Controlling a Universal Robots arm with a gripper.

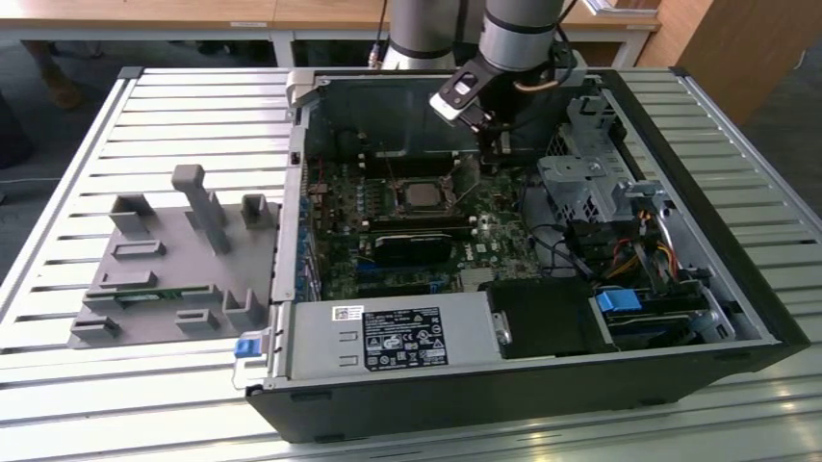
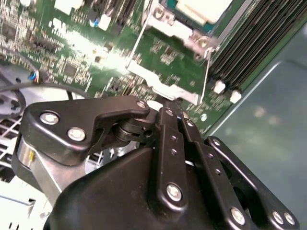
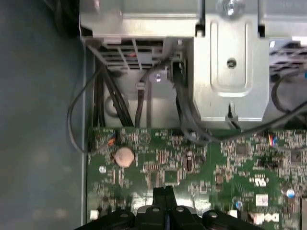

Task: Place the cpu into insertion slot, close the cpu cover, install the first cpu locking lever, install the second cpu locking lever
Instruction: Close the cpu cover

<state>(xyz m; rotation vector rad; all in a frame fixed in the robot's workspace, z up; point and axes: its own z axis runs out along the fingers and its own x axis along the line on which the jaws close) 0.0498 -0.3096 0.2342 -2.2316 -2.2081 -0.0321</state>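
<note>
Cpu seated in insertion slot on the green board. Pincer low just beside it, fingers pressed together, seemingly empty; probably closed to make a narrow tip for pushing rather than grasping.

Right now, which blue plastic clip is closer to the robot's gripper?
The blue plastic clip inside the black case, at the exterior view's right; the other blue clip sits at its outer corner.

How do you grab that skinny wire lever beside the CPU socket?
Pinch the locking lever across its rod near the free end, coming down from above the motherboard: it is a slim wire beside the socket, so a top-down pinch should fit.
</note>
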